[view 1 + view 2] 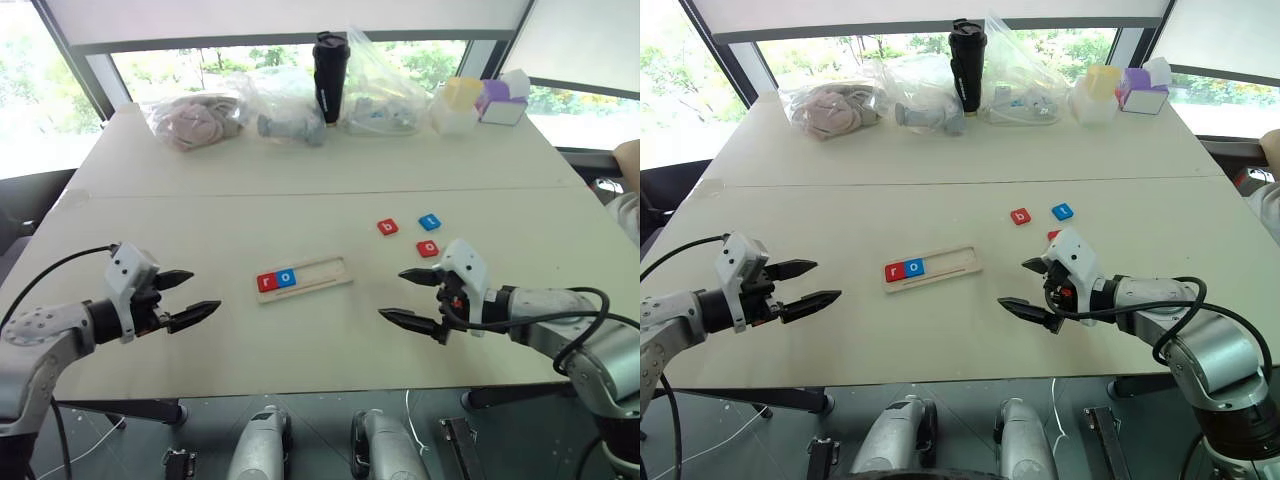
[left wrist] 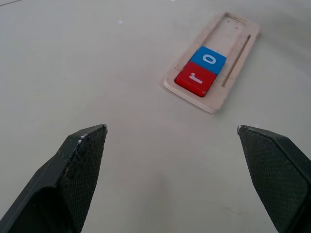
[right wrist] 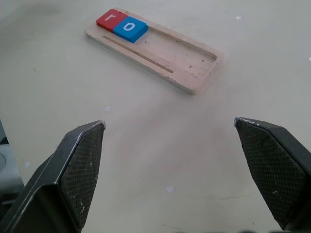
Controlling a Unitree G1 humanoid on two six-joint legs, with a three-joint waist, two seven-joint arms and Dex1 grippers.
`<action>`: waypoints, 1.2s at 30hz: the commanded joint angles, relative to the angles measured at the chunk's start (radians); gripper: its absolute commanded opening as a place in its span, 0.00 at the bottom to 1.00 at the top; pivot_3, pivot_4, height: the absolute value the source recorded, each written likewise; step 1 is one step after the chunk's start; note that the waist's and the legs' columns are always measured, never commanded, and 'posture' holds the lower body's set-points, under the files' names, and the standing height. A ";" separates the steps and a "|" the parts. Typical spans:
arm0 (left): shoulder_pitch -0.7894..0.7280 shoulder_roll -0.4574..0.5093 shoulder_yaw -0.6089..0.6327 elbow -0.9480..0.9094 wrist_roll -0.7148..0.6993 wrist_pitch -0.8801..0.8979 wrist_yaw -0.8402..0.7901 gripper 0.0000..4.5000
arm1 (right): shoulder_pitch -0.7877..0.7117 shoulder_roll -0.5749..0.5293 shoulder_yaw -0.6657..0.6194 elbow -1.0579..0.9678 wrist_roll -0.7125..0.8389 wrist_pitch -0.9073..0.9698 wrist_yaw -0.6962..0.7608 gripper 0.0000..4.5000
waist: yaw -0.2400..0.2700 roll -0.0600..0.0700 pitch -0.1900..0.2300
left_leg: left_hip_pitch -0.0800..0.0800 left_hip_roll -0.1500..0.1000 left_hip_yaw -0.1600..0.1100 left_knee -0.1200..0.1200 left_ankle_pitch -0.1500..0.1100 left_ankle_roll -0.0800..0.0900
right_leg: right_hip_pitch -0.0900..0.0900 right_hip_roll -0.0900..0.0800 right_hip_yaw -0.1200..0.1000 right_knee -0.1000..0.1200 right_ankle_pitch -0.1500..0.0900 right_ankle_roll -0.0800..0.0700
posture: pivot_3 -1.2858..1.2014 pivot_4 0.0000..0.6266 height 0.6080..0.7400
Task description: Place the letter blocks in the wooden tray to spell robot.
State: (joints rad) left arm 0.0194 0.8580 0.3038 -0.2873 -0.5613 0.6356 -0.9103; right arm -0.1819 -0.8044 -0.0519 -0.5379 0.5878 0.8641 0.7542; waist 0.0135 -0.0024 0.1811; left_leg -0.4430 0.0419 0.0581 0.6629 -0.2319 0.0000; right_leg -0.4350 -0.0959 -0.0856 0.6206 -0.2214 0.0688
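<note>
The wooden tray (image 1: 322, 273) lies in the middle of the table with a red "r" block (image 1: 267, 282) and a blue "o" block (image 1: 286, 277) side by side at its left end. The other slots hold nothing. Three loose letter blocks lie to the tray's right: a red "b" (image 1: 387, 227), a blue "t" (image 1: 429, 221) and a red "o" (image 1: 427, 248). My left gripper (image 1: 193, 296) hovers open to the left of the tray. To the tray's right, just in front of the red "o", my right gripper (image 1: 410, 297) hovers open. Neither holds anything.
Along the table's far edge stand clear plastic bags (image 1: 195, 118), a black tumbler (image 1: 329, 76) and small pastel boxes (image 1: 480, 102). A seam (image 1: 300, 192) crosses the table behind the blocks. A person's arm (image 1: 628, 160) shows at the right edge.
</note>
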 commanded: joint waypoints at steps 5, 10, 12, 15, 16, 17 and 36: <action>-0.156 0.097 -0.119 0.134 0.113 -0.150 -0.141 1.00 | -0.119 -0.002 0.063 -0.062 0.016 0.024 0.017 0.98 | 0.000 0.000 0.000 | 0.000 0.000 0.000 0.000 0.000 0.000 | -0.001 0.000 0.000 0.000 0.000 -0.001 | 0.52 0.24 1.00; -0.326 0.063 -0.275 0.282 0.197 -0.245 -0.240 1.00 | -0.158 0.031 0.097 -0.079 0.022 0.046 -0.011 0.98 | 0.003 0.000 0.000 | 0.000 0.000 0.002 0.000 0.000 0.000 | 0.000 0.001 0.000 0.000 0.001 -0.001 | 0.52 0.24 1.00; -0.377 0.033 -0.330 0.337 0.227 -0.275 -0.266 1.00 | -0.155 0.046 0.102 -0.084 0.018 0.050 -0.030 0.98 | 0.002 0.000 0.000 | -0.001 -0.001 0.005 0.000 0.000 0.000 | 0.000 0.001 0.000 0.000 0.001 -0.001 | 0.52 0.24 1.00; -0.427 -0.016 -0.388 0.397 0.263 -0.321 -0.292 1.00 | -0.133 0.060 0.091 -0.106 0.023 0.063 -0.060 0.98 | 0.000 0.000 0.000 | -0.001 -0.001 0.006 0.000 0.000 0.000 | 0.000 0.001 0.000 0.000 0.001 0.000 | 0.52 0.24 1.00; -0.446 -0.035 -0.403 0.421 0.277 -0.337 -0.294 1.00 | -0.126 0.064 0.087 -0.113 0.026 0.067 -0.070 0.98 | 0.000 0.000 0.000 | -0.001 -0.001 0.007 0.000 0.000 0.000 | 0.000 0.001 0.001 0.000 0.001 0.000 | 0.52 0.24 1.00; -0.470 -0.066 -0.427 0.450 0.291 -0.356 -0.301 1.00 | -0.111 0.069 0.079 -0.123 0.027 0.072 -0.084 0.98 | 0.000 -0.001 0.000 | 0.000 -0.001 0.007 0.001 0.000 0.000 | 0.000 0.001 0.001 0.001 0.001 0.000 | 0.52 0.24 1.00; -0.539 -0.218 -0.557 0.666 0.492 -0.554 -0.285 0.70 | -0.052 0.075 0.039 -0.158 0.038 0.076 -0.151 1.00 | 0.003 -0.001 -0.002 | 0.005 0.001 0.003 0.006 0.000 0.001 | 0.003 0.000 0.001 0.008 0.001 0.000 | 0.52 0.24 1.00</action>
State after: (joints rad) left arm -0.5433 0.6314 -0.2261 0.3546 -0.1163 0.0784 -1.1980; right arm -0.2337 -0.7256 0.0206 -0.6657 0.6134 0.9531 0.6033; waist 0.0160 -0.0033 0.1790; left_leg -0.4381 0.0431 0.0608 0.6685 -0.2314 0.0007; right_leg -0.4313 -0.0957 -0.0843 0.6289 -0.2208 0.0684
